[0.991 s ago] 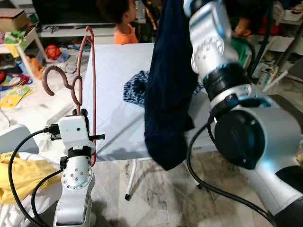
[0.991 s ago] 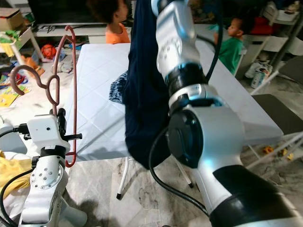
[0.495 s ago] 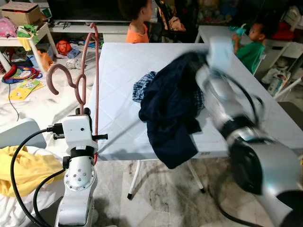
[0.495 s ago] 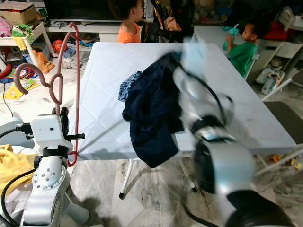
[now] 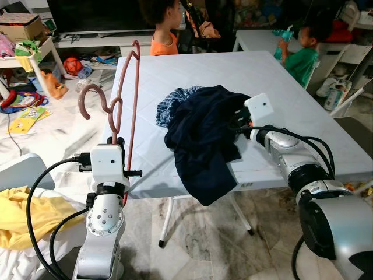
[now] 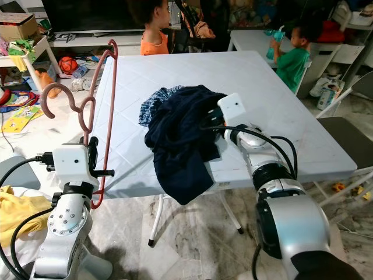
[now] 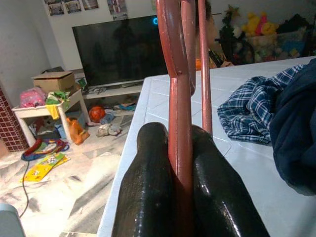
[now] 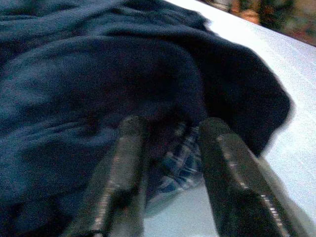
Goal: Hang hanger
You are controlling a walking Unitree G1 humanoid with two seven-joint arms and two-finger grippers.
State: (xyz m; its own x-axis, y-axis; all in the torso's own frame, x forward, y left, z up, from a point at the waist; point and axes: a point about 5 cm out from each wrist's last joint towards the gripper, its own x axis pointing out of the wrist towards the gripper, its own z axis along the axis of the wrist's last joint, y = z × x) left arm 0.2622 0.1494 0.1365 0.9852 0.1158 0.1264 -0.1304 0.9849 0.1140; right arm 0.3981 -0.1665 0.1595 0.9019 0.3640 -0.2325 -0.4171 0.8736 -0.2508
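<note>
The hanger (image 5: 119, 99) is a thin, reddish-brown one with a glossy finish, held upright off the left edge of the desk (image 5: 303, 111), clear of its top. Its curled hook (image 5: 87, 96) bends outward, away from the desk, above a small loop at the neck, and one long straight arm rises well above the hook before turning over at the top near the desk's far left corner. The left gripper (image 7: 180, 192) has its two black fingers (image 7: 148, 187) clamped tight on the hanger's lower stem, which runs straight up between them in the left wrist view.

On the desk lies a dark navy garment (image 5: 201, 140), piled in a heap toward the middle and spilling over the near edge, where a long fold hangs down. Under its far side a blue-and-white checked cloth (image 5: 169, 105) peeks out, lying crumpled on the desk top. The right gripper (image 8: 170, 148) reaches in low over the desk against the right side of the navy heap; its fingers (image 8: 227, 163) stand apart, with the dark fabric and a strip of the checked cloth in the gap between them.

A yellow cloth (image 5: 23, 216) lies on a chair at the lower left. Two people are beyond the desk, one in an orange top (image 5: 163, 44), one in green (image 5: 303, 61)
</note>
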